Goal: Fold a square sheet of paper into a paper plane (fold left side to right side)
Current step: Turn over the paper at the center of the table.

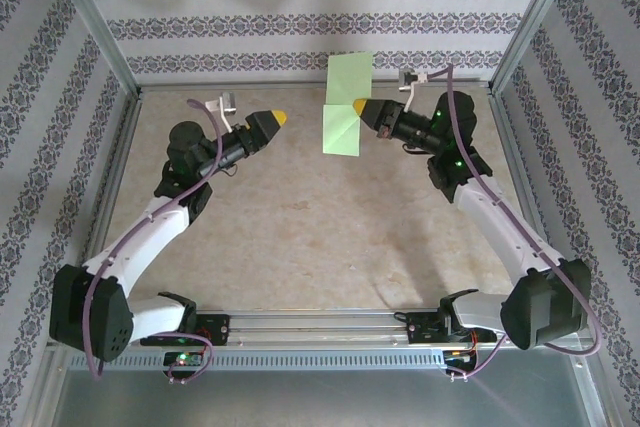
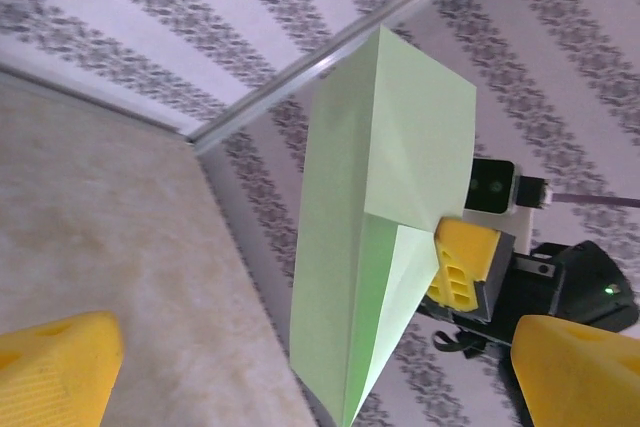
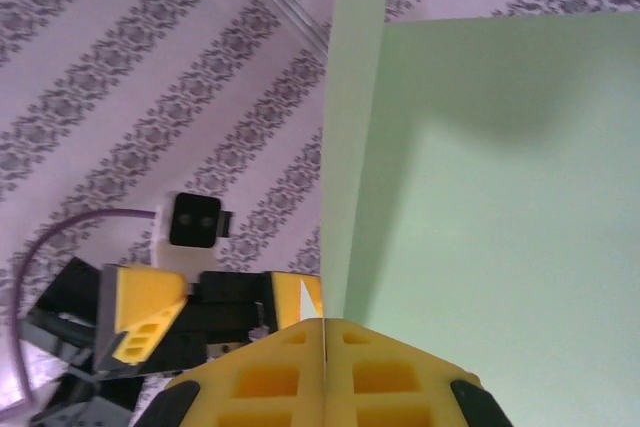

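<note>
The light green sheet of paper (image 1: 345,107), bent across the middle with a diagonal crease in its lower part, hangs above the far middle of the table. My right gripper (image 1: 358,107) is shut on its right edge, and the yellow pads (image 3: 290,377) meet on the thin paper (image 3: 500,197). My left gripper (image 1: 278,118) stands open just left of the paper and apart from it. In the left wrist view its yellow fingertips (image 2: 55,372) sit wide apart, with the paper (image 2: 370,217) ahead between them and a corner downward. The right gripper's finger (image 2: 462,262) pinches the paper there.
The beige tabletop (image 1: 300,227) is fenced by patterned walls (image 1: 300,22) and metal corner posts (image 1: 95,17). A metal rail (image 1: 320,322) with both arm bases runs along the near edge. The back wall stands close behind the paper.
</note>
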Available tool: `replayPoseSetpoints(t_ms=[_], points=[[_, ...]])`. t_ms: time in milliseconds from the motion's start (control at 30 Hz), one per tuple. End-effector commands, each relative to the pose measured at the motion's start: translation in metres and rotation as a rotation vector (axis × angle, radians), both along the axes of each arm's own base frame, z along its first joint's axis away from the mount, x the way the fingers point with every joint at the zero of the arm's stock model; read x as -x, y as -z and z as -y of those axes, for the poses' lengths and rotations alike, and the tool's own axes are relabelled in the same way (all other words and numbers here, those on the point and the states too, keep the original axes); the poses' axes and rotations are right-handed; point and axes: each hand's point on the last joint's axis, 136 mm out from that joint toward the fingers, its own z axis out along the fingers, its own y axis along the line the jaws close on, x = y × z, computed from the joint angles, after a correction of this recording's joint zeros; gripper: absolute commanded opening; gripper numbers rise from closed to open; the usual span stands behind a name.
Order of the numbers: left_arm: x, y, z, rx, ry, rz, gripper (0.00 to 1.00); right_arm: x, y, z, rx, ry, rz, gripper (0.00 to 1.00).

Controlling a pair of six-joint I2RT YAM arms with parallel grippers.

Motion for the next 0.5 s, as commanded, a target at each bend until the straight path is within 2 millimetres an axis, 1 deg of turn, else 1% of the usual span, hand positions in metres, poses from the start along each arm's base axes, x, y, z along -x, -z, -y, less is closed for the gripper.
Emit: replayPoseSetpoints(t_ms=[0,133,300,400,467], points=[[0.019,-0.046,0.021,0.085,0.128,0.112,1.0,0.016,-0.024,-0.014,-0.035,-0.075,0.04,0.0],[0.027,-0.05,0.041,0.077,0.207,0.145,1.0,0.021,-0.029,-0.027,-0.042,-0.101,0.042,0.0],[0.024,-0.045,0.053,0.11,0.243,0.132,0.99,0.024,-0.033,-0.04,-0.048,-0.139,0.043,0.0],[0.025,-0.044,0.061,0.115,0.27,0.128,0.95,0.025,-0.034,-0.045,-0.053,-0.145,0.042,0.0],[0.026,-0.044,0.065,0.11,0.286,0.133,0.9,0.024,-0.032,-0.047,-0.052,-0.147,0.037,0.0]])
